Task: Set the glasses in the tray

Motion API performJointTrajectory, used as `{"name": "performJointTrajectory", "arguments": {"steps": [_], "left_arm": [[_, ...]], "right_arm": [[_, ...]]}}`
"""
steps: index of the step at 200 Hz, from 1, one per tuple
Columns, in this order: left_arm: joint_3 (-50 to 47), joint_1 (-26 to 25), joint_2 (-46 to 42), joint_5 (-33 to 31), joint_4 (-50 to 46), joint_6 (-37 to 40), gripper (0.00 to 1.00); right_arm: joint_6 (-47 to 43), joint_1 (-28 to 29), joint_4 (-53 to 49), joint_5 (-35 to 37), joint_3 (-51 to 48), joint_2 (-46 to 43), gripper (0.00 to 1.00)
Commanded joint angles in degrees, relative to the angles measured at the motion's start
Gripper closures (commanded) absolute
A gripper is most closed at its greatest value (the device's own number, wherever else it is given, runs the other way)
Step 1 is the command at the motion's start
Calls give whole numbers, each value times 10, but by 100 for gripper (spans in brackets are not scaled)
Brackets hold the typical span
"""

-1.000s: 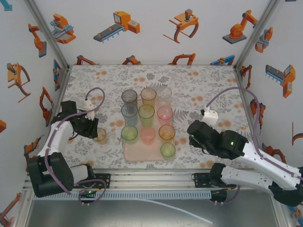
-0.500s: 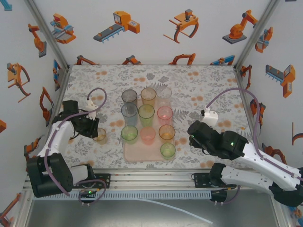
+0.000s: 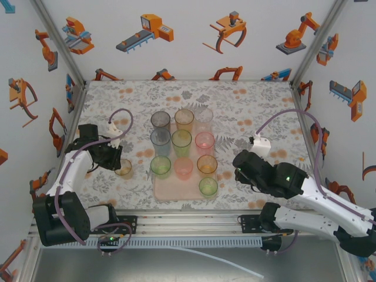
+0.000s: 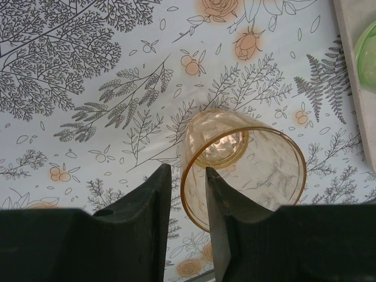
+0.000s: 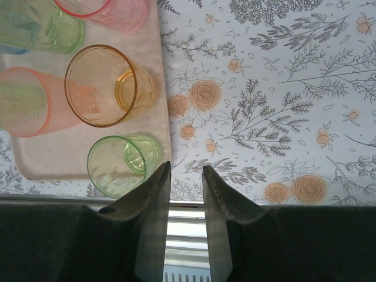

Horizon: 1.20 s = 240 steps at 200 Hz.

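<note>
Left wrist view: left pincer (image 4: 187, 170), slightly apart, straddles the rim of the amber glass (image 4: 247, 170) on the table (image 4: 88, 117), lower centre. Right pincer (image 5: 185, 167), apart and empty, hangs beside the tray (image 5: 53, 155) of glasses (image 5: 100, 85).

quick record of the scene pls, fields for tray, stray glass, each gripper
tray: ten glasses upright on it
stray glass: amber, upright on the table, left of tray
left gripper: fingers astride that glass's wall, narrow gap
right gripper: slightly open, empty, beside tray's near right corner
</note>
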Motion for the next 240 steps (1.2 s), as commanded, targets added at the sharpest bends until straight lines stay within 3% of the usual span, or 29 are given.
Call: {"name": "performJointTrajectory", "arguments": {"steps": [1, 142, 240], "left_arm": [[15, -4, -12, -3, -5, -5, 68], [19, -15, -21, -20, -8, -18, 86], [49, -15, -18, -22, -38, -31, 90]], "right_arm": [[13, -3, 6, 8, -5, -6, 70], [13, -2, 10, 10, -9, -9, 70], [14, -3, 16, 7, -16, -11, 70]]}}
